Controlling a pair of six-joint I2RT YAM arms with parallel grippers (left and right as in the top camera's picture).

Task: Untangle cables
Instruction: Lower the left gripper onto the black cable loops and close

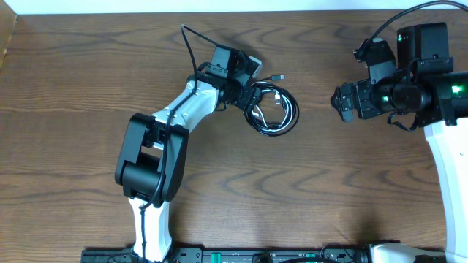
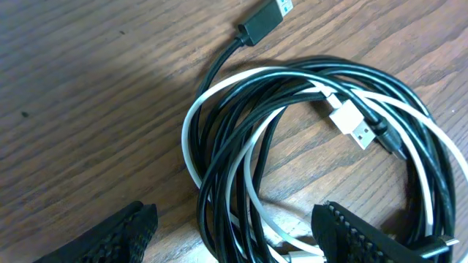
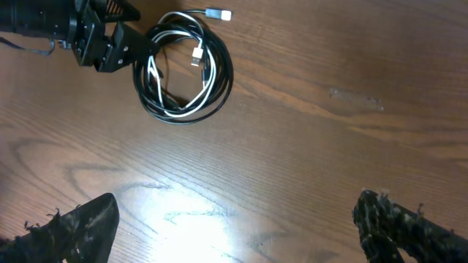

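The black cable (image 1: 293, 115) and the white cable (image 1: 276, 102) lie coiled together in one tangled ring on the wooden table. In the left wrist view the black cable (image 2: 227, 157) and white cable (image 2: 191, 124) loop through each other, with a black plug (image 2: 267, 18) and a white plug (image 2: 351, 124) lying free. My left gripper (image 1: 252, 98) is open, its fingers astride the near side of the coil (image 2: 234, 234). My right gripper (image 1: 344, 102) is open and empty, well to the right of the coil; the right wrist view shows the coil (image 3: 183, 69) far ahead of its fingers (image 3: 234, 230).
The table's far edge (image 1: 234, 9) runs along the top. The left arm's own thick black cable (image 1: 189, 47) arches above its wrist. Bare wood lies between the coil and the right gripper.
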